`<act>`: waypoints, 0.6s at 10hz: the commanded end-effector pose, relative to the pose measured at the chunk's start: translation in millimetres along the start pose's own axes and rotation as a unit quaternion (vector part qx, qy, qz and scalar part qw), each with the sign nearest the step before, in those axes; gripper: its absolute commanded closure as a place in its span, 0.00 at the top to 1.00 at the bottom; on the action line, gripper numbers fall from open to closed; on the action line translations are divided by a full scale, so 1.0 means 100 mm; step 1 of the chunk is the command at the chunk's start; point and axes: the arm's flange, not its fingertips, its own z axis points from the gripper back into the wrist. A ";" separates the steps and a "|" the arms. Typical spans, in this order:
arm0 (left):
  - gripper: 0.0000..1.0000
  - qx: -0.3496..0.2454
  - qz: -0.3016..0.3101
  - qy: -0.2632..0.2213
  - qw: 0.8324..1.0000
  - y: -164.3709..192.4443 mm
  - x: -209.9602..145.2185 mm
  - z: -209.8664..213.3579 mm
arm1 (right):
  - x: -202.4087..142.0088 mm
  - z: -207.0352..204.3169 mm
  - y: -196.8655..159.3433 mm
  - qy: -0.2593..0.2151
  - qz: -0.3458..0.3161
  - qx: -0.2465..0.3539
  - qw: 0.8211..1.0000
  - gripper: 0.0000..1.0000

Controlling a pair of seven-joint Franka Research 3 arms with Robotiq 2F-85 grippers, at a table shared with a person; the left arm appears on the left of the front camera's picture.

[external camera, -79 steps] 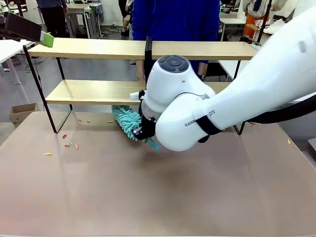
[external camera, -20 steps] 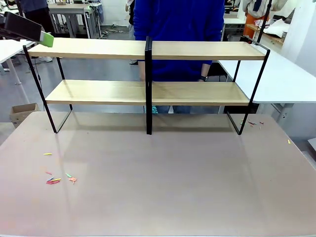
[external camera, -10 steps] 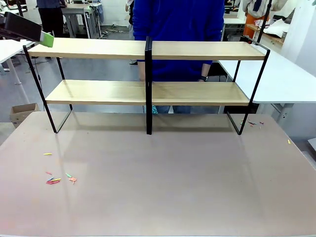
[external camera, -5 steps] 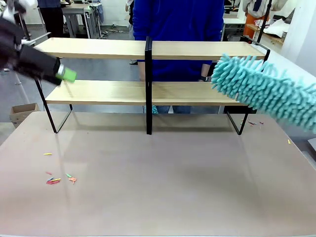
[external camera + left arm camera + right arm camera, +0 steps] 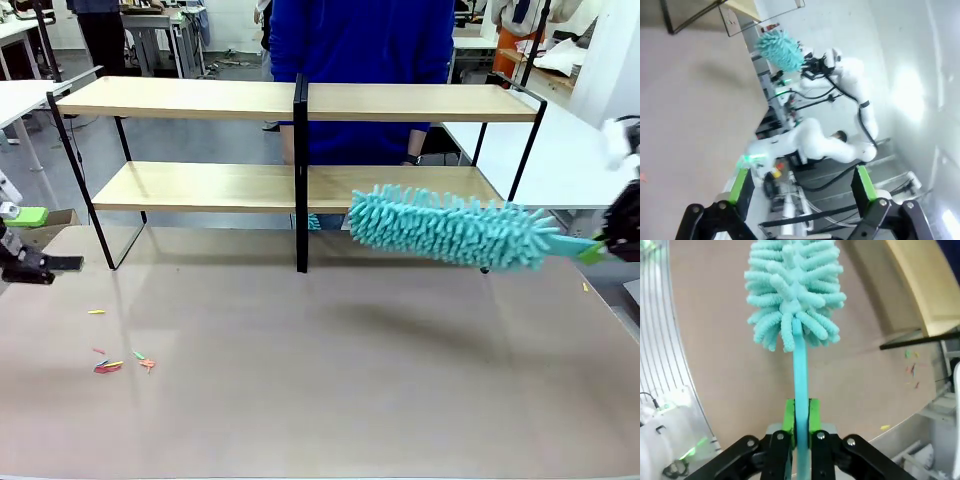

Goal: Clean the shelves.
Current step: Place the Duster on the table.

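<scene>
My right gripper point(image 5: 801, 432) is clamped on the thin handle of the teal duster point(image 5: 450, 227), whose fluffy head reaches out ahead of my fingers and hangs over the tabletop point(image 5: 330, 400), just in front of the lower right board of the shelves point(image 5: 300, 185). I judge I am bringing it in for a wipe, so next the head must come down onto the tabletop. My left gripper point(image 5: 800, 187) stands open and empty, well apart.
</scene>
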 end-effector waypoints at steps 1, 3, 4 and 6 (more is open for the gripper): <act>1.00 0.054 0.070 0.011 0.996 0.11 0.10 -0.24 | -0.37 -1.16 0.79 -0.011 0.034 -0.016 0.999 0.12; 1.00 0.003 0.052 -0.006 0.999 0.21 -0.01 -0.04 | -0.44 -1.47 0.93 -0.006 0.065 0.025 0.998 0.12; 1.00 0.003 0.052 -0.006 0.999 0.21 -0.01 -0.04 | -0.50 -1.53 0.98 -0.014 0.078 0.080 0.994 0.12; 1.00 0.003 0.052 -0.006 0.999 0.21 -0.01 -0.04 | -0.64 -1.53 0.98 0.004 0.073 0.151 0.986 0.12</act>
